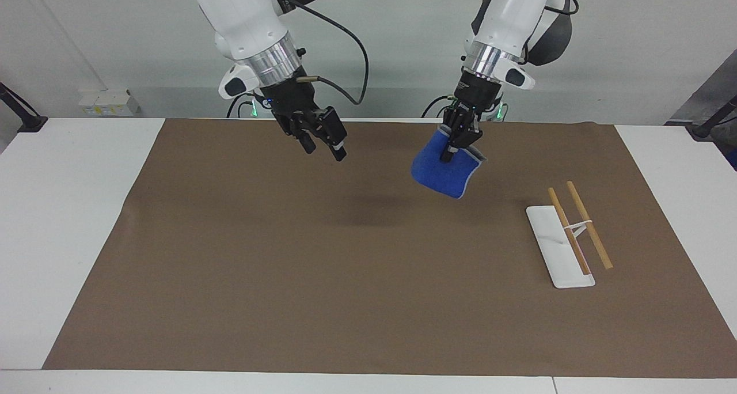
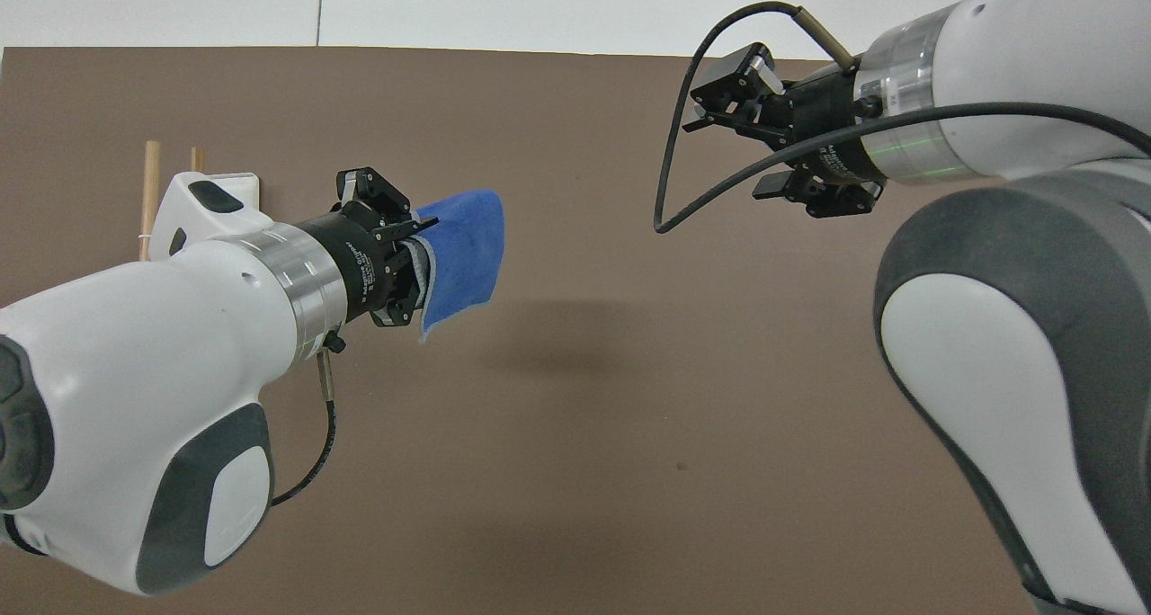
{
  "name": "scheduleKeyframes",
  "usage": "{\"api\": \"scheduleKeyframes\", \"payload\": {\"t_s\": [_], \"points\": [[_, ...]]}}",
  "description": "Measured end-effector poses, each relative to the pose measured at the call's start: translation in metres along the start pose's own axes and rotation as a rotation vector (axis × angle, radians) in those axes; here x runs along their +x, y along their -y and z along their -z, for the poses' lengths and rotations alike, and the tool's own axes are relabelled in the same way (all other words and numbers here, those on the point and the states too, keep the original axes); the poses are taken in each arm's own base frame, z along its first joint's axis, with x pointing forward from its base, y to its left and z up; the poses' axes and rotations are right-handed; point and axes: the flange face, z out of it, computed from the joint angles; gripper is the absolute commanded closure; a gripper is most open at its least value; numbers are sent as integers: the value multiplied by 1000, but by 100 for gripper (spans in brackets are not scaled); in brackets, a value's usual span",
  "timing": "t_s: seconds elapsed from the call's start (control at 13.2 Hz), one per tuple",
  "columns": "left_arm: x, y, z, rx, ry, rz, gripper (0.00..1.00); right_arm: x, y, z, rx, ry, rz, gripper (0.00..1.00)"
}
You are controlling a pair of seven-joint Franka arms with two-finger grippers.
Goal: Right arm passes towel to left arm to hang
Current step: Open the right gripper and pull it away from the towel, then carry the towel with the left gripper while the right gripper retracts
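Now the left tool (image 1: 448, 154) is clamped on the towel (image 1: 442, 169), which hangs from its fingertips in the air over the brown mat (image 1: 322, 279), clear of the surface (image 1: 69, 209). Toward the left arm's end from that tool, the white tray (image 1: 555, 250) with two wooden rods (image 1: 587, 224) lies on the mat. Well apart from the towel, the right tool (image 1: 325, 149) hovers over the mat with its fingers apart, holding nothing.
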Motion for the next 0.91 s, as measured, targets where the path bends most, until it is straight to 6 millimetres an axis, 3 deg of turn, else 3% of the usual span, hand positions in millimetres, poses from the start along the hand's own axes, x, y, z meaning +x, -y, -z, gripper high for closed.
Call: {"api": "scheduleKeyframes", "payload": {"t_s": [0.38, 0.61, 0.91], "points": [[47, -6, -10, -51, -119, -30, 100, 33, -36, -11, -120, -55, 272, 12], [68, -1, -12, -104, -177, -77, 100, 42, -59, -18, -234, -73, 483, 14], [86, 12, -14, -130, -260, -158, 100, 64, -87, -8, -316, -80, 659, 15]]}}
